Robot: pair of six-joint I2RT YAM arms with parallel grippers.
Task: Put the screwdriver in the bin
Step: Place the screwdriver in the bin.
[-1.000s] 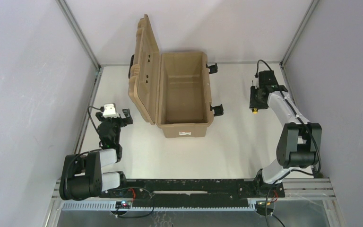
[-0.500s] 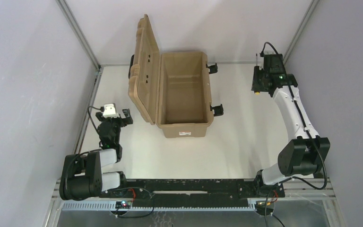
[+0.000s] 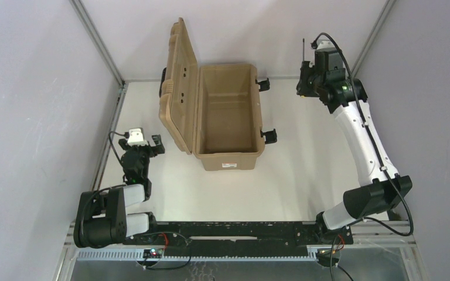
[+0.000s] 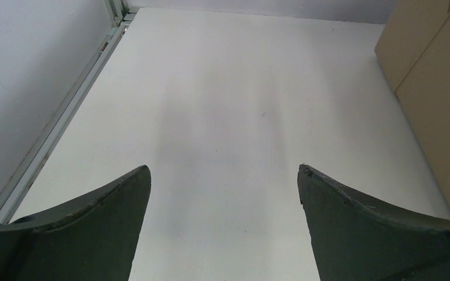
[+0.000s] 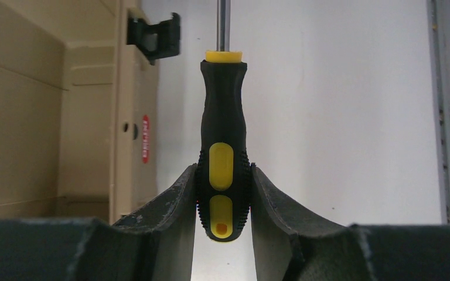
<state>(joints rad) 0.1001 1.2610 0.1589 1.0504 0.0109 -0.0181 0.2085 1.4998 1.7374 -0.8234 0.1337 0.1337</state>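
Observation:
The bin [image 3: 225, 153] is a large tan box, lid swung open to the left, standing mid-table with its inside showing nothing in it. My right gripper [image 3: 304, 82] is shut on the screwdriver [image 5: 223, 140], clamping the lower end of its yellow-and-black handle; the thin shaft [image 3: 303, 48] points away toward the back wall. It hangs in the air just right of the bin's far right corner, whose wall [image 5: 41, 117] and black latch [image 5: 155, 34] show on the left of the right wrist view. My left gripper [image 4: 222, 175] is open and empty over bare table, left of the bin.
The bin's open lid [image 3: 179, 88] stands up on its left side. Black latches [image 3: 268, 136] stick out from its right wall. Metal frame rails [image 3: 102, 146] and grey walls close the table on three sides.
My right arm has lifted the screwdriver off the table at the right and carried it back and leftward toward the bin's far right corner. The left arm has not moved.

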